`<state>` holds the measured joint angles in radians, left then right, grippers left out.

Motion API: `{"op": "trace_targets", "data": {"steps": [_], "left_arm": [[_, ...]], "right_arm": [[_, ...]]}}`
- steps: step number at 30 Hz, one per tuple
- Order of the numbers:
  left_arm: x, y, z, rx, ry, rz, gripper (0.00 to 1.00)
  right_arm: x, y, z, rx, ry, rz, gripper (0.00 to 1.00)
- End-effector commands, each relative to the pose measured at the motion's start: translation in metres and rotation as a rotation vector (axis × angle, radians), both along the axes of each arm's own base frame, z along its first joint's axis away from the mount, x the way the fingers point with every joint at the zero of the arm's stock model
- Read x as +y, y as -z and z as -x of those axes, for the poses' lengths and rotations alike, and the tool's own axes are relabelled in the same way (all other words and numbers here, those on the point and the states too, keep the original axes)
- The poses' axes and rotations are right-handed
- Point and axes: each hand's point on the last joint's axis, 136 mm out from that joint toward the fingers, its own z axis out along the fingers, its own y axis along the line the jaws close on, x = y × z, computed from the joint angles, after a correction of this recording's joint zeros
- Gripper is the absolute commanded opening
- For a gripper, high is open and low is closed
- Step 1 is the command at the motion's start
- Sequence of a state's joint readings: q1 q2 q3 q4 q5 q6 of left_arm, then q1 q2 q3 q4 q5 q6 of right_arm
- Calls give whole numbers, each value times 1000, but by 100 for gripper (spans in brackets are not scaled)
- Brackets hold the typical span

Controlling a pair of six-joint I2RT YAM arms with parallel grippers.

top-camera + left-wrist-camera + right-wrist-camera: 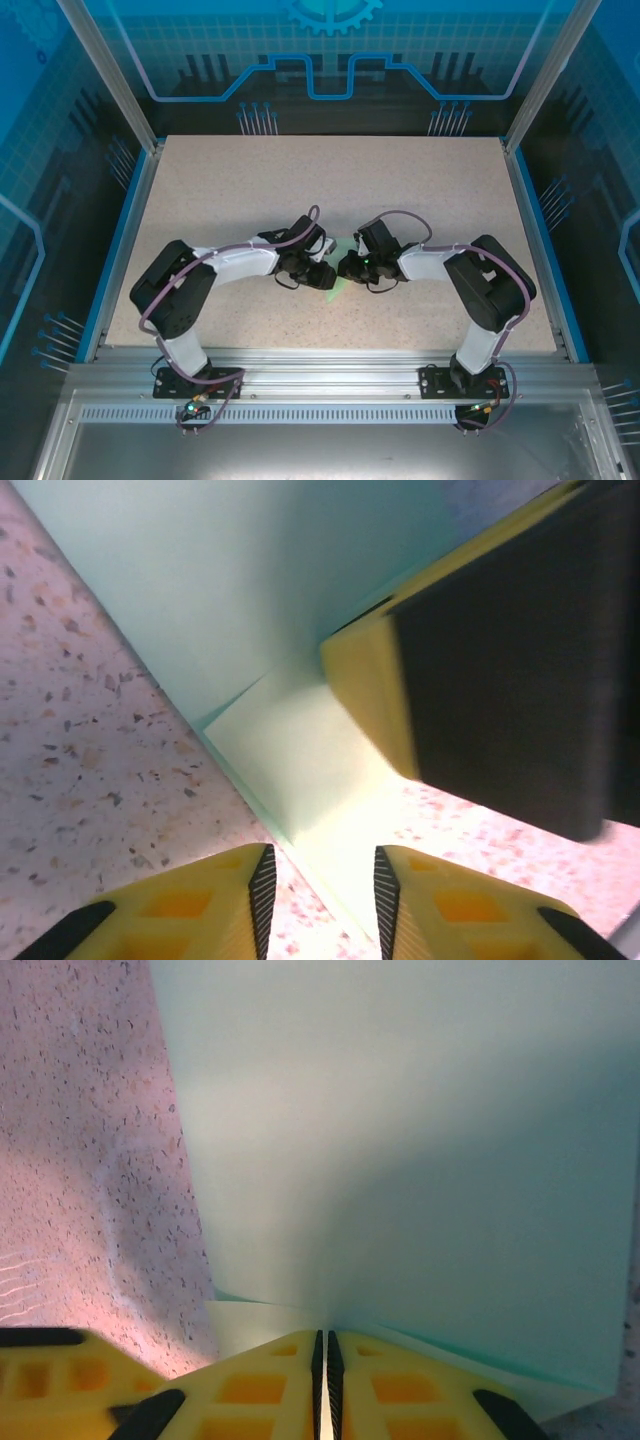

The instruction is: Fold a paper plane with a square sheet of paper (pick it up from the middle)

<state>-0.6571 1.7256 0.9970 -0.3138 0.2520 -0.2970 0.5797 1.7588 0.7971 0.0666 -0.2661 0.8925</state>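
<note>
**Inspector:** Right gripper [323, 1380], condition?
**Assistant:** Jaws pinched together on one edge of the paper sheet [420, 1160]. Folded layers show at that edge.
**Inspector:** Left gripper [320, 905]?
**Assistant:** Jaws narrowly parted and clamping nothing. The sheet sits just at its tips.
**Inspector:** Location of the sheet?
**Assistant:** Around the middle of the table [250, 190], between the two grippers, which meet there.

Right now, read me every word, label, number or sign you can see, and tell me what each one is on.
No text can be read anywhere.
The paper is plain mint green, with nothing printed on it.
The table has only speckles.
The back wall carries a gear shape and line patterns, but no letters or numbers.
</note>
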Motion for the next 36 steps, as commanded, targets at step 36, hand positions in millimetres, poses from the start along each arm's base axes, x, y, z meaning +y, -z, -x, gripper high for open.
{"op": "trace_targets", "data": {"steps": [36], "left_arm": [[-23, 16, 38, 237, 78, 140, 15]], "right_arm": [[-9, 18, 5, 73, 14, 56, 16]]}}
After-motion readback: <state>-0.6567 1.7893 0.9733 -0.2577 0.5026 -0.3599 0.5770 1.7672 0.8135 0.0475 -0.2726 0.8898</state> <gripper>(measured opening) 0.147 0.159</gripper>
